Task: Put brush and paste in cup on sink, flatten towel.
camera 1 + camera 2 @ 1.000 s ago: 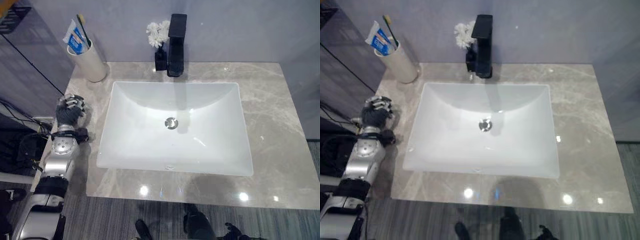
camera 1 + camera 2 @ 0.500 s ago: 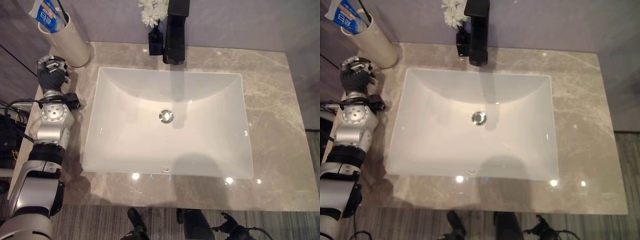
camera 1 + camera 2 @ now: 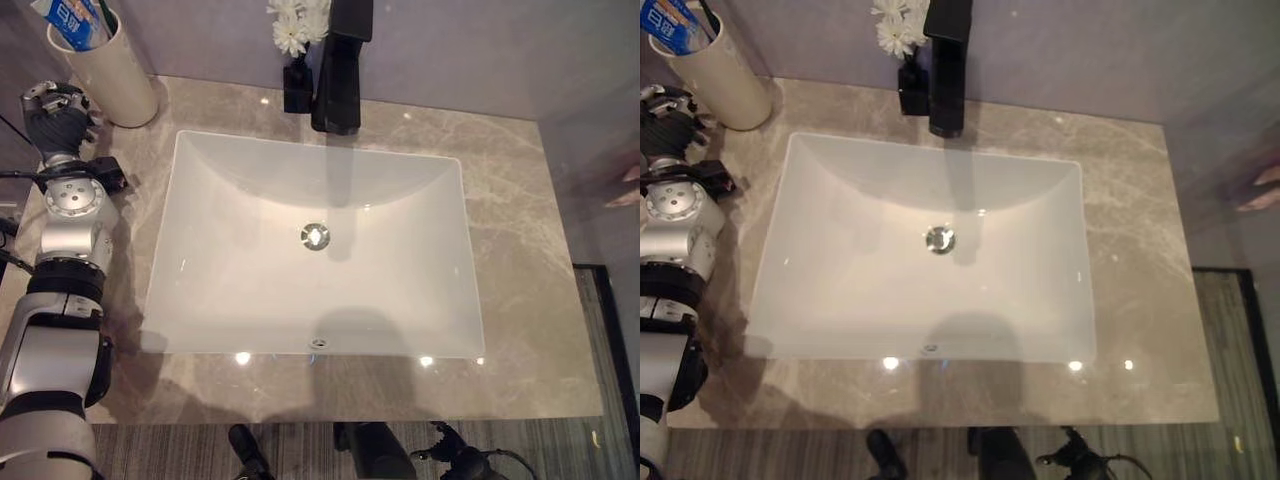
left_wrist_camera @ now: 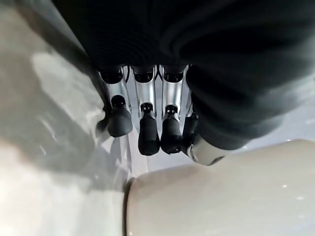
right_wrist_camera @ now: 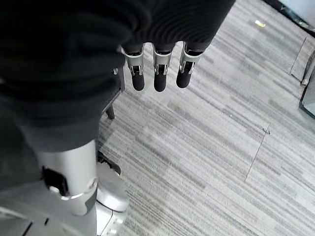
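Observation:
A cream cup [image 3: 108, 75] stands at the back left corner of the marble counter. A blue-and-white paste tube [image 3: 68, 16] and a dark brush [image 3: 105, 10] stick up out of it. My left hand [image 3: 55, 108] rests on the counter just left of the cup, fingers relaxed and empty. In the left wrist view its fingers [image 4: 147, 132] hang beside the cup's wall [image 4: 221, 196], close to it. My right hand [image 5: 156, 73] hangs over the grey striped floor [image 5: 221, 123], fingers straight, holding nothing.
A white rectangular sink [image 3: 315, 180] with a metal drain [image 3: 315, 236] takes up the middle of the counter [image 3: 520, 270]. A black faucet [image 3: 338, 65] and a small black vase of white flowers [image 3: 293, 30] stand behind it. A blurred pinkish shape [image 3: 628, 185] shows at the right edge.
The camera has shifted, so the whole scene sits further left and higher. My left hand has moved back along the counter's left edge, closer to the cup.

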You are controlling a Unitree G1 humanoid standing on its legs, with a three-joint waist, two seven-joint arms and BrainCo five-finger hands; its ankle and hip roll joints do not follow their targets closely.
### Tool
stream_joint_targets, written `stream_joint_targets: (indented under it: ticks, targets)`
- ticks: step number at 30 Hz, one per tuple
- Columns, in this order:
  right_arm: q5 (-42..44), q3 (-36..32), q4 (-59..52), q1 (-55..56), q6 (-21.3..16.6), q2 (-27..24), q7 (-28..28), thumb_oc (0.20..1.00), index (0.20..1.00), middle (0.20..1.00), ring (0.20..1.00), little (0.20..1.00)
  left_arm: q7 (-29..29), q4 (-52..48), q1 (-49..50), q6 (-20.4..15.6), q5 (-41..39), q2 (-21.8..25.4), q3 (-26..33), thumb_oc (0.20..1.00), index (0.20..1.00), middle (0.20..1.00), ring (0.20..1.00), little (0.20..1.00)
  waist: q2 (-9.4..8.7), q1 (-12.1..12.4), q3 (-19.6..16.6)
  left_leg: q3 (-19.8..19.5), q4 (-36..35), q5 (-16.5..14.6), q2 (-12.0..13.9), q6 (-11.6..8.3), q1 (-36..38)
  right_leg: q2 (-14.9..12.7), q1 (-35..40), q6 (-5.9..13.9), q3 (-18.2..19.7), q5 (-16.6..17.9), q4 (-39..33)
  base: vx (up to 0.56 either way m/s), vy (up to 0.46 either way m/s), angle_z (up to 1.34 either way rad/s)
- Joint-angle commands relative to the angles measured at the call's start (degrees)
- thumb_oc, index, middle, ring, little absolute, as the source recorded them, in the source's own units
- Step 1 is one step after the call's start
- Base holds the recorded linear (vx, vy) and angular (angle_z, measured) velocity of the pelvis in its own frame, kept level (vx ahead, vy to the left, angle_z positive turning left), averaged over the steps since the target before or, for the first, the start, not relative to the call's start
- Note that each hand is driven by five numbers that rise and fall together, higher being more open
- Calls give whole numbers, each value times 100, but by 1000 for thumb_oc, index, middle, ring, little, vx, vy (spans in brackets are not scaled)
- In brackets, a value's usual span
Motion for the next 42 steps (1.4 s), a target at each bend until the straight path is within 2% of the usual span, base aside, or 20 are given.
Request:
stream_joint_targets:
  ticks: [1, 7, 8, 11, 12, 13, 15, 18, 28, 34, 42]
  targets:
    - [162, 87, 30, -87, -67, -87, -108, 1000, 1000, 1000, 1000, 1000, -9, 334, -281, 42, -1, 373, -13, 200, 200, 200, 200, 200, 114, -2, 169, -647, 30, 162, -10, -87, 94, 89, 91, 437, -133, -119, 170, 0, 0, 0]
    - [210, 166, -41, -68, -124, -130, -50, 1000, 1000, 1000, 1000, 1000, -222, 476, -488, 95, 231, 627, -322, 200, 200, 200, 200, 200, 93, -6, 193, -634, 30, 196, 33, -116, 49, 147, 48, 429, -143, -97, 131, 3, -5, -1]
    - [181, 247, -120, -62, -160, -162, 3, 1000, 1000, 1000, 1000, 1000, -357, 432, -595, 177, 668, 873, -657, 200, 200, 200, 200, 200, 40, 37, 200, -633, 30, 217, 93, -134, 28, 207, 15, 427, -178, -91, 144, 23, -52, -8]
    - [175, 269, -204, 27, -217, -217, 88, 1000, 1000, 1000, 1000, 1000, -514, 416, -650, 200, 917, 1033, -883, 200, 200, 200, 200, 200, -6, 45, 171, -637, 30, 219, 153, -157, 26, 253, 0, 415, -199, -124, 192, 23, -63, -8]
    - [190, 250, -215, 67, -253, -260, 119, 1000, 1000, 1000, 1000, 1000, -606, 435, -688, 224, 1211, 1121, -1074, 200, 200, 200, 200, 200, -6, 38, 165, -649, 30, 227, 174, -172, 35, 269, -1, 402, -220, -155, 195, 106, -6, -1]
    - [178, 244, -170, 75, -278, -290, 128, 1000, 1000, 1000, 1000, 1000, -642, 452, -715, 254, 1469, 1192, -1220, 200, 200, 200, 200, 200, 53, 69, 143, -701, 30, 105, 234, -211, 100, 325, 76, 465, -188, -262, 154, 99, -5, 0]
    - [173, 206, -236, 79, -351, -397, 147, 1000, 1000, 1000, 1000, 1000, -683, 410, -761, 291, 2088, 1375, -1549, 200, 200, 200, 200, 200, 50, 78, 144, -692, 30, 125, 280, -235, 92, 348, 77, 468, -214, -264, 133, 47, 3, -1]
    - [175, 145, -279, 109, -390, -436, 143, 1000, 1000, 1000, 1000, 1000, -626, 413, -693, 257, 1976, 1312, -1404, 200, 200, 200, 200, 200, 63, 95, 165, -708, 30, 138, 302, -252, 82, 367, 97, 464, -234, -267, 115, 5, -11, -2]
    - [158, 183, -423, 130, -438, -468, 145, 1000, 1000, 1000, 1000, 1000, -517, 266, -736, 158, 2181, 1243, -1515, 200, 200, 200, 200, 200, 93, 46, 202, -727, 30, 171, 325, -271, -3, 400, 0, 424, -253, -301, 133, 0, 0, 0]
    - [132, 166, -496, 179, -505, -528, 116, 1000, 1000, 1000, 1000, 1000, -384, 3, -745, 39, 2467, 1232, -1630, 200, 200, 200, 200, 200, 94, 5, 211, -712, 30, 189, 362, -290, -65, 437, -88, 409, -267, -315, 155, 0, 0, 0]
    - [108, 134, -431, 177, -535, -541, 30, 1000, 1000, 1000, 1000, 1000, -297, -434, -507, -103, 2448, 1059, -1536, 200, 200, 200, 200, 200, 109, -13, 171, -704, 30, 183, 412, -305, -55, 481, -111, 370, -288, -398, 212, 0, 0, 0]
